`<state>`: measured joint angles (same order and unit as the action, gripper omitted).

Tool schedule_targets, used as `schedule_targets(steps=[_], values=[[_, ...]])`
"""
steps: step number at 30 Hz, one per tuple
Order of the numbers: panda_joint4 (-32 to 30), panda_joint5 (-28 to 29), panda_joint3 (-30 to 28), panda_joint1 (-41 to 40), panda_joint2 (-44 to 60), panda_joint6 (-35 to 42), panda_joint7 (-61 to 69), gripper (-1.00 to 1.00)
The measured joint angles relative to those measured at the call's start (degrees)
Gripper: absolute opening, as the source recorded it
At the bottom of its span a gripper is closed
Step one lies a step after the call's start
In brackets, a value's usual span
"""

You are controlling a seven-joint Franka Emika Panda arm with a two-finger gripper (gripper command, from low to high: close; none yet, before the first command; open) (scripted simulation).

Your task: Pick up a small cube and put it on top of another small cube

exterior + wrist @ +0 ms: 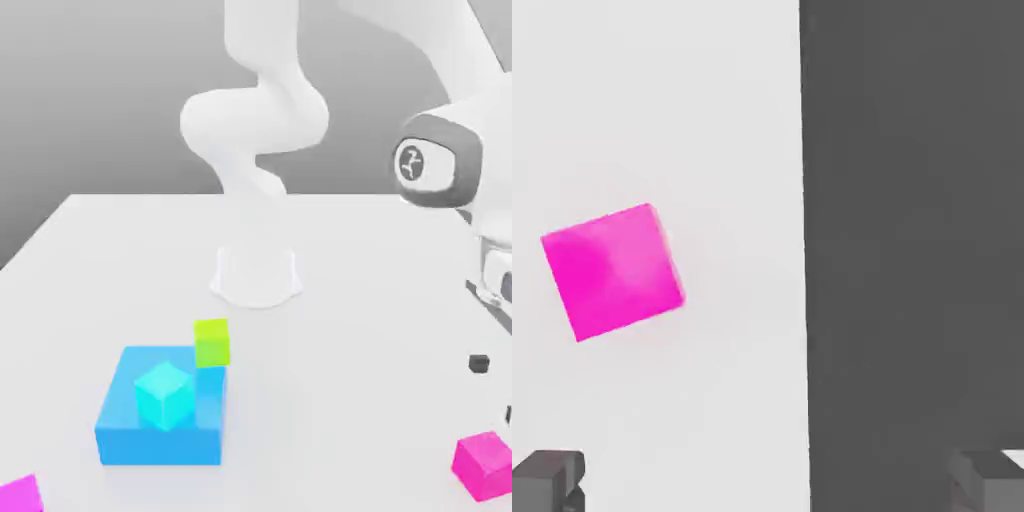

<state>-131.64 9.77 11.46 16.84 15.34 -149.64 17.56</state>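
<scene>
One small magenta-pink cube (485,465) lies on the white table at the exterior view's lower right, near the table's edge. A second small cube (18,495) of the same colour sits at the lower left corner. My gripper (493,390) hangs above the right-hand cube, at the exterior view's right edge. In the hand view that cube (612,270) lies below my gripper (768,480), offset to one side of the line between the fingers. The two dark fingertips (547,480) stand wide apart with nothing between them.
A big blue block (130,430) carries a cyan cube (163,393), and a lime-green cube (211,342) stands on its far right corner. The arm's white base (256,275) is mid-table. The dark floor (912,250) begins just past the table's edge beside the right cube.
</scene>
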Motion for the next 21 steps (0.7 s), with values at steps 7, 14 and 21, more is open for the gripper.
schedule_targets(steps=[7, 14, 21], values=[[1.9, 4.0, -0.9, 2.7, 13.9, -8.3, 3.2, -1.00], [1.9, 4.0, -0.9, 2.7, 13.9, -8.2, 3.2, -1.00], [-3.0, 2.3, -0.6, -0.7, 0.9, -0.1, 4.8, -1.00]])
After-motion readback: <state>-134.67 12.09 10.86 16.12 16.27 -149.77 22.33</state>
